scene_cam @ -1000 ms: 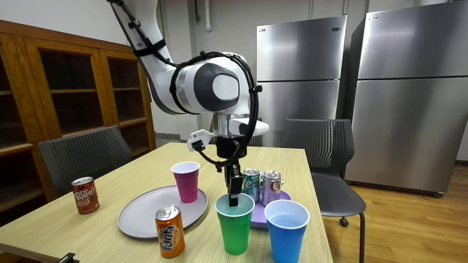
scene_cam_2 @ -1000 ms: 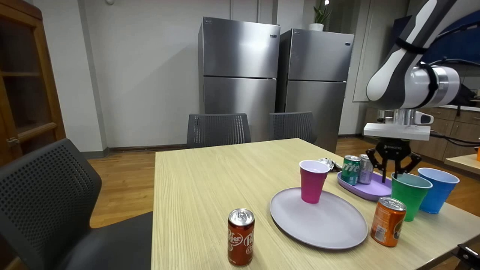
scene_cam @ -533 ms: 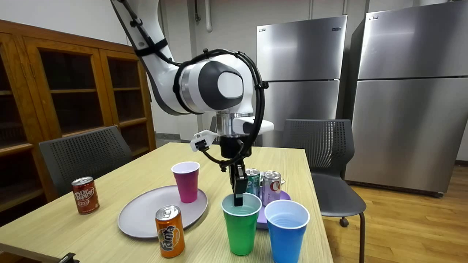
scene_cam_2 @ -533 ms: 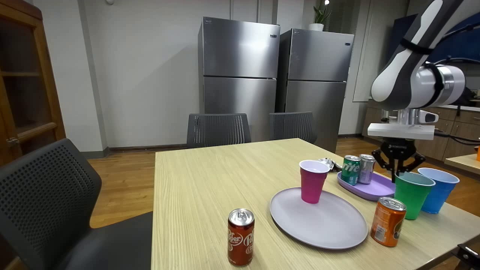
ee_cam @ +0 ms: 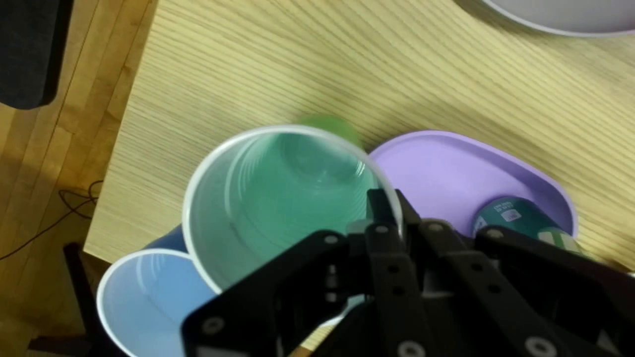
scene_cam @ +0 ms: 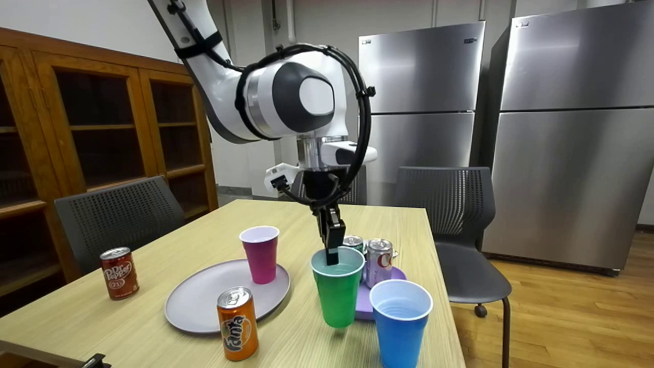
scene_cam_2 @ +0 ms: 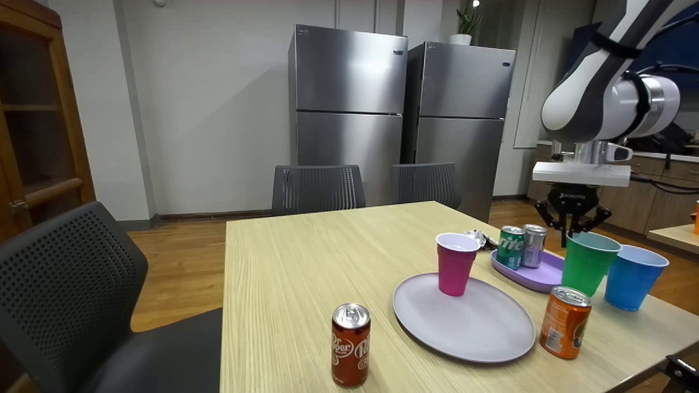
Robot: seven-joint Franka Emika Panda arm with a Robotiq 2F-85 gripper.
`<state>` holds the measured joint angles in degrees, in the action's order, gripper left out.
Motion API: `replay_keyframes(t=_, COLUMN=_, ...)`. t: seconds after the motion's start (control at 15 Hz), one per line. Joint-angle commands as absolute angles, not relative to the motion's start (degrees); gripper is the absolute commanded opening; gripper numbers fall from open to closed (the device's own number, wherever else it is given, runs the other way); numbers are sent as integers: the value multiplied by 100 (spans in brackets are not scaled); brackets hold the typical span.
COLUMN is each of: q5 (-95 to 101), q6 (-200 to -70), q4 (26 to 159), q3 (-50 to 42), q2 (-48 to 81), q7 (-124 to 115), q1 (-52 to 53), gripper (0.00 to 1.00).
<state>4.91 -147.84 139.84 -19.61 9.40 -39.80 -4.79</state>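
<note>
My gripper (scene_cam: 332,254) is shut on the rim of a green cup (scene_cam: 338,296), one finger inside the cup and one outside. In the wrist view the white rim passes between the fingertips of the gripper (ee_cam: 395,210). The green cup (scene_cam_2: 587,273) hangs slightly tilted above the table, with a shadow under its base. Close beside it stands a blue cup (scene_cam: 401,327). Behind it lies a purple tray (scene_cam_2: 538,281) bearing a green Sprite can (scene_cam_2: 511,248) and a silver can (scene_cam: 379,263). Inside, the green cup (ee_cam: 287,188) shows no separate object.
An orange Fanta can (scene_cam: 237,327) stands near a grey plate (scene_cam: 199,301), which carries a pink cup (scene_cam: 260,258). A Dr Pepper can (scene_cam_2: 350,349) is farther off. Crumpled foil (scene_cam_2: 480,238) lies behind the tray. Chairs (scene_cam: 444,230) stand around the table.
The jaws have closed on the green cup's rim. The cup shifted toward the blue cup, then rose off the table with my gripper. Other objects have stayed put.
</note>
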Motion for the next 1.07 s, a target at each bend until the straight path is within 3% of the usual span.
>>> replay_keyframes(t=0.0, q5=607, q6=-14648, q4=14192, q3=-1695, q2=401, q7=-3811, q1=-506, gripper=1)
replay_keyframes(t=1.0, q5=-77, q6=-14472, q4=14376, q3=-641, q2=89, q7=-2378, q1=-406, gripper=1)
